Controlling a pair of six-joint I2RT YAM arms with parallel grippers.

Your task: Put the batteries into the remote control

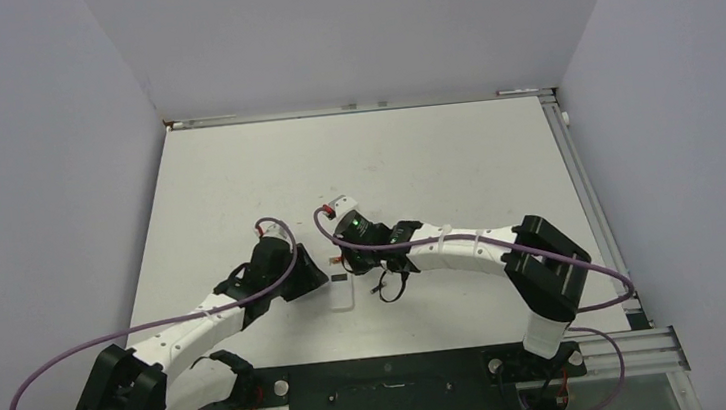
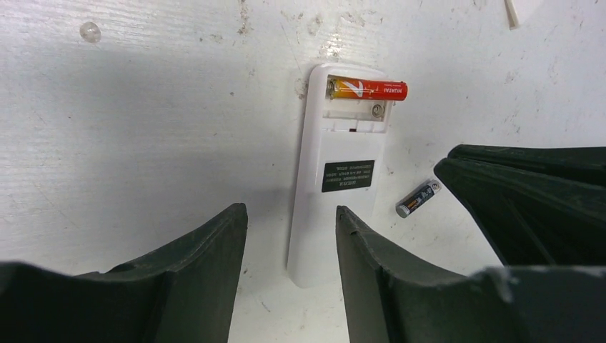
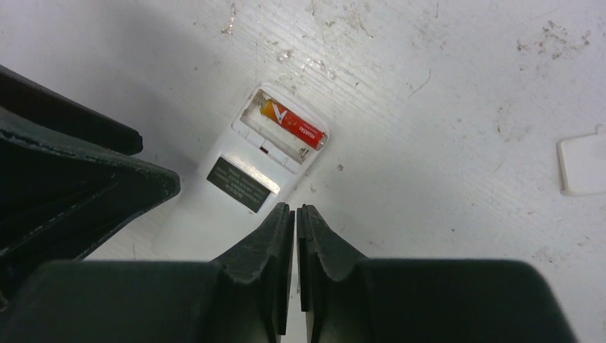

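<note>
We hold our left gripper (image 2: pixel 291 214) low with jaws parted, our right gripper (image 3: pixel 295 209) pressed shut, both arms bent inward.

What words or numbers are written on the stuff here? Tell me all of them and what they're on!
"HUATAI": on the red battery, which lies at the open compartment of the remote control.
Black label on the remote's white back: pale lines of print, too small to read.
Dark battery lying on the table: some markings, too small to read.
No other writing shows.
</note>
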